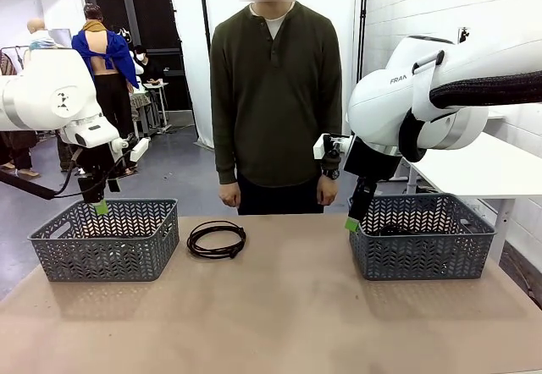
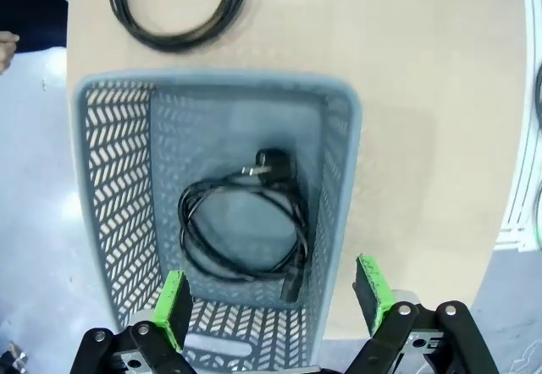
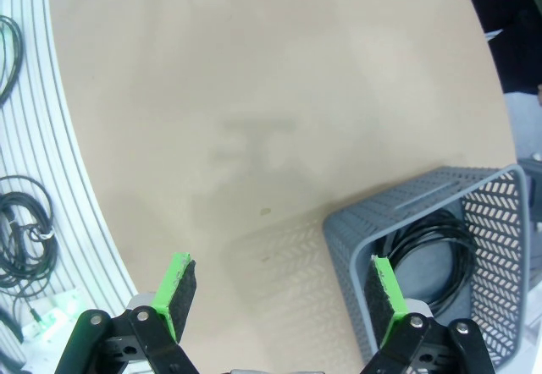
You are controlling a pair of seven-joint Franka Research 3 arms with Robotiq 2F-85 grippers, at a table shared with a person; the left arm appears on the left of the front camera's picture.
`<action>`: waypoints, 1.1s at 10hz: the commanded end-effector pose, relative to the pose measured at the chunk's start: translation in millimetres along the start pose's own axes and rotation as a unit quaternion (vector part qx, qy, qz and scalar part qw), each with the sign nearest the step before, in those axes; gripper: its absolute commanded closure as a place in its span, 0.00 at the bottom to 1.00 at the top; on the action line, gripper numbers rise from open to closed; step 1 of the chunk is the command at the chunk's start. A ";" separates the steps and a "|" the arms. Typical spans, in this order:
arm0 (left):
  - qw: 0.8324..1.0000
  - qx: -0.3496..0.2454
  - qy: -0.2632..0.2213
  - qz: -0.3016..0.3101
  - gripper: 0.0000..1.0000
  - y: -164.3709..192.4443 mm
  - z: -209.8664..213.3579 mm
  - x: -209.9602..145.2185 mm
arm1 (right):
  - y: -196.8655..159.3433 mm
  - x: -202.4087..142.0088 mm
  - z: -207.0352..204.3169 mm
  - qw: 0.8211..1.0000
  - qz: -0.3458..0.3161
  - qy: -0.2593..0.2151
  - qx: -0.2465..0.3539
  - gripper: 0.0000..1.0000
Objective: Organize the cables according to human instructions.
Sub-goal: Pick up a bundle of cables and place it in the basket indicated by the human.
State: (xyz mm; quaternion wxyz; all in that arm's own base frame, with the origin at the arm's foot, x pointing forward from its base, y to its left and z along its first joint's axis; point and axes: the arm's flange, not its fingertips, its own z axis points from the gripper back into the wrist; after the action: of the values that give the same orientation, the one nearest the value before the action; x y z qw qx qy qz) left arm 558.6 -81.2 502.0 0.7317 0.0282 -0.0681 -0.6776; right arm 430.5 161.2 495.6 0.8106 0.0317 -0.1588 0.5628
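Coiled cable between two baskets

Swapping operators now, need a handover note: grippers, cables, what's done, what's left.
Left gripper: open, empty, hovering over the left basket.
Right gripper: open, empty, above the inner rim of the right basket.
Cables: one coil with plug lies in the left basket; a coiled cable lies in the right basket; one loose coil sits on the table between the baskets, in front of the person.
Done: at least two cables binned.
Left: the loose coil; the person's hands hang down, no instruction is visible.
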 end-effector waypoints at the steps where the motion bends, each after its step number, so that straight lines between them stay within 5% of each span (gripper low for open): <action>1: 0.999 -0.007 -0.042 0.029 0.00 -22.4 2.2 11.7 | 0.1 -0.7 -1.5 1.000 -0.001 0.000 0.000 0.00; 7: 0.985 0.011 -0.150 0.081 0.00 -95.5 -9.1 47.1 | 0.1 -0.7 -1.5 1.000 -0.001 0.000 0.000 0.00; 11: 0.982 -0.001 -0.172 0.081 0.00 -121.8 -28.8 61.7 | 0.1 -0.7 -1.5 1.000 -0.001 0.000 0.000 0.00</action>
State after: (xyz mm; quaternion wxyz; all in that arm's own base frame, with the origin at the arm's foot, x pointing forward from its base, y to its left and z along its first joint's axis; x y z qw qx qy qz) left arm 453.2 -156.8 462.8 0.7658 -0.0899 -0.1789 -0.6112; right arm 430.5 161.2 495.7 0.8106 0.0317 -0.1589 0.5627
